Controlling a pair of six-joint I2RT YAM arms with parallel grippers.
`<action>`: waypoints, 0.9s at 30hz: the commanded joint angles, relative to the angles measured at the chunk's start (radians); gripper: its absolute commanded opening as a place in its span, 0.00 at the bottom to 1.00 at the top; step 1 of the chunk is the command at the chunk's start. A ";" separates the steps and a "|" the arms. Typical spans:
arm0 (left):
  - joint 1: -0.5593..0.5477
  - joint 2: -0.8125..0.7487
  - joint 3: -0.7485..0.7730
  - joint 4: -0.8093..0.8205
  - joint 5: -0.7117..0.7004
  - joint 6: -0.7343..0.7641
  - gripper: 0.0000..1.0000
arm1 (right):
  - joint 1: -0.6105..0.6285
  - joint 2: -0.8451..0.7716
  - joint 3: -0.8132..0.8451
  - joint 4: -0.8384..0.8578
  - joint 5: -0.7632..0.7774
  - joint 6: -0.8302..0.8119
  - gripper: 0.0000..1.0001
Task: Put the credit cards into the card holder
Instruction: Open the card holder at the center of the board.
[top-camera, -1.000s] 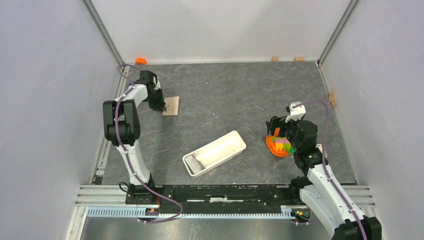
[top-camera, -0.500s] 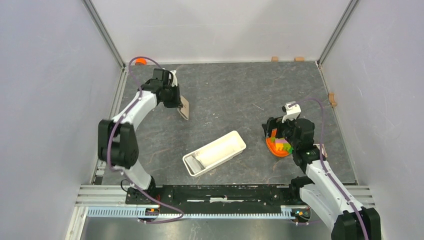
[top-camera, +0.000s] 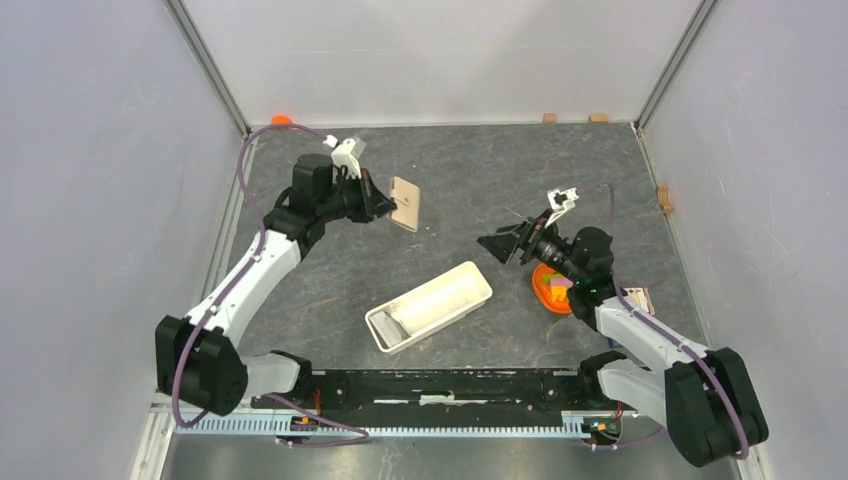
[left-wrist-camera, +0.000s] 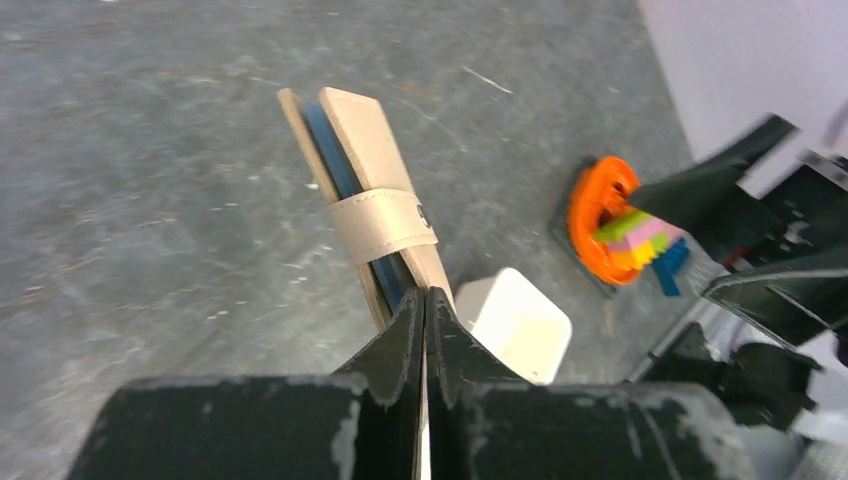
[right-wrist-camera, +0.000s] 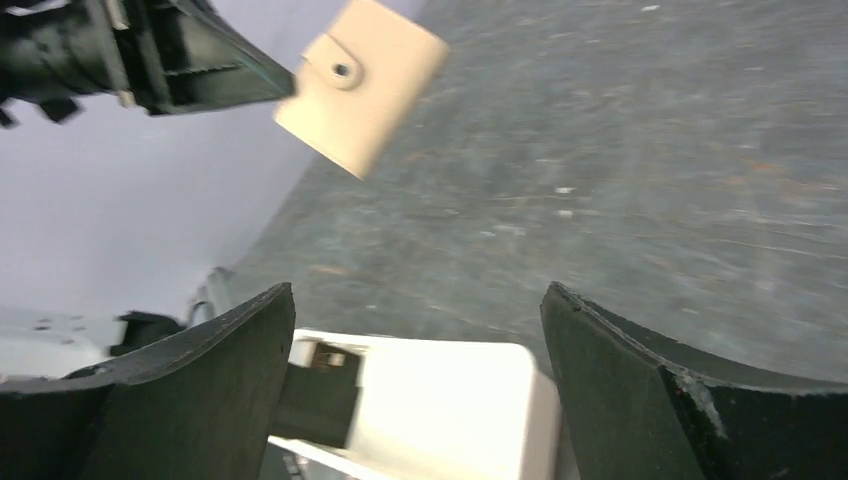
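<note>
Hanging above the open far-middle of the worktop, well away from the walls, the tan card holder is pinched by its edge in the left gripper, whose jaws are pressed tight together on it. A blue card shows between its leaves. The right gripper, spread wide and holding nothing, points toward it, between the white tray and the orange bowl. A second ago the holder lay flat farther left, and the right gripper stood over the bowl.

Left arm stretched long toward the far side, wrist rolled, left gripper pinched tight on the edge of a tan card wallet, holding it aloft. Right arm folded low, right gripper spread wide, empty, pointing left.
</note>
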 joint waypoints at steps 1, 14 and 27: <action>-0.051 -0.115 -0.081 0.210 0.146 -0.092 0.02 | 0.104 0.064 0.053 0.299 -0.030 0.237 0.92; -0.187 -0.230 -0.201 0.491 0.308 -0.198 0.02 | 0.173 0.142 0.134 0.435 -0.065 0.359 0.95; -0.246 -0.205 -0.216 0.527 0.334 -0.204 0.02 | 0.181 0.141 0.138 0.578 -0.083 0.415 0.65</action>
